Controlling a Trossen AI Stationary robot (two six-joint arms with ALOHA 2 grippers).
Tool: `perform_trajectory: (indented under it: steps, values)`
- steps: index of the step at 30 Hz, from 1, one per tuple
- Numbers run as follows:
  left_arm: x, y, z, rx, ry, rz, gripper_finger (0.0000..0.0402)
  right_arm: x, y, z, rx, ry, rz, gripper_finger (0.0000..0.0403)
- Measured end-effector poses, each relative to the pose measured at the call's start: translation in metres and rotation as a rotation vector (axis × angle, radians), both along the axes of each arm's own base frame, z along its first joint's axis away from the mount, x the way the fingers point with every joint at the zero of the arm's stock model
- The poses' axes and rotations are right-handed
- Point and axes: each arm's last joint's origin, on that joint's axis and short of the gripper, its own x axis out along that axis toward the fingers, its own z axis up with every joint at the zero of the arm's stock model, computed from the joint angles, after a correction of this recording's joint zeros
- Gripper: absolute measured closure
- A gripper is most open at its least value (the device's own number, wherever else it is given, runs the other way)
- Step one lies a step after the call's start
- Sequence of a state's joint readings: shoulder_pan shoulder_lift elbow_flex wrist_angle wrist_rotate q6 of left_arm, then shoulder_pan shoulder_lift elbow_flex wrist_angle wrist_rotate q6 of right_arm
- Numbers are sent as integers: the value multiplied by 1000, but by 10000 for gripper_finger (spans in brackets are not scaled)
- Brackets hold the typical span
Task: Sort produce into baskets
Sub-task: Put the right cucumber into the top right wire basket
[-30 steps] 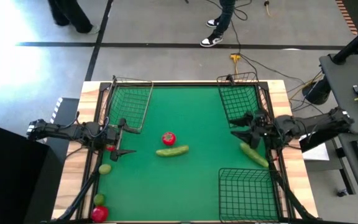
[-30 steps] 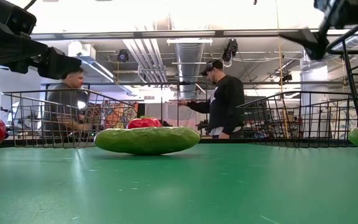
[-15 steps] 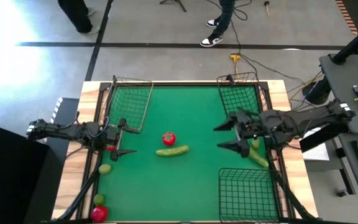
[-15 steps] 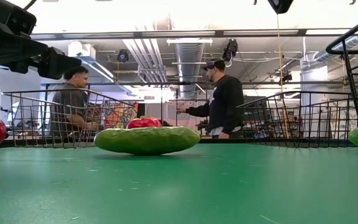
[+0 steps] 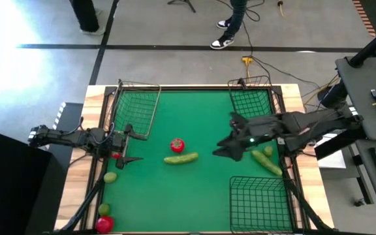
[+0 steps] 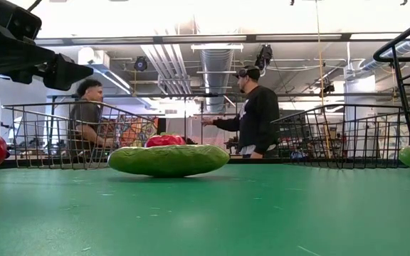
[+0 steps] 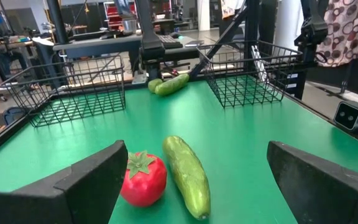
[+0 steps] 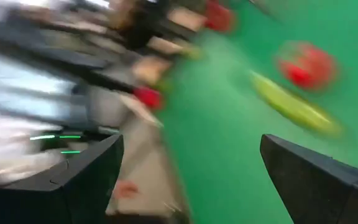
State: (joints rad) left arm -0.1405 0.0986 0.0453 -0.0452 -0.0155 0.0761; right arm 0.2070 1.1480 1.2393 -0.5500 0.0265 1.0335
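green mat (image 5: 201, 183) on the wooden counter (image 5: 74, 183), three wire baskets: one at the far left corner (image 5: 136, 108), one at the far right corner (image 5: 250, 104), one at the near right corner (image 5: 260, 203). all three look empty from above.

produce: a tomato (image 5: 177, 145) near mat centre, a cucumber (image 5: 181, 158) just in front of it (touching or nearly so; cannot tell). second cucumber (image 5: 267, 162) lies by the right edge, between the two right baskets, with a lime (image 5: 268, 151) just beside it. along the left edge: a lime (image 5: 110, 177), another lime (image 5: 104, 209), and a second tomato (image 5: 104, 224) at the near left corner.

right claw (image 5: 230, 142): over the mat right of centre, pointing toward the middle tomato and cucumber, fingers wide apart, holding nothing. right wrist view is motion-blurred.

left claw (image 5: 130, 143): at the left edge of the mat, fingers apart, empty, facing the central tomato (image 7: 143, 179) and cucumber (image 7: 187, 175).

two people stand beyond the counter in the low view.
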Motion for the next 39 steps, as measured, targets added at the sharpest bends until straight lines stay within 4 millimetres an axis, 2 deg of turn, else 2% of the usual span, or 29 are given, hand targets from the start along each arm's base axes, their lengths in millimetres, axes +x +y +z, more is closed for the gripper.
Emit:
perform_trajectory:
  steps: [3,7,9,13,21,26,31,39]
  values:
    - [0,0,0,0,0,0,35,-2,0,-11,18,355,-82,33]
    - [0,0,0,0,0,0,35,-9,6,-22,-45,723,-116,33]
    - [0,0,0,0,0,0,35,-14,9,-28,-59,865,-141,33]
    - [0,0,0,0,0,0,35,-23,11,-42,31,1087,-191,33]
    - [0,0,0,0,0,0,35,-52,5,-78,73,1205,-325,33]
    - [0,0,0,0,0,0,35,-61,0,-118,107,1215,-432,34]
    - [0,0,0,0,0,0,35,-60,-7,-160,137,1196,-452,52]
    - [0,0,1,-19,-7,12,35,-74,-15,-189,116,1304,-464,92]
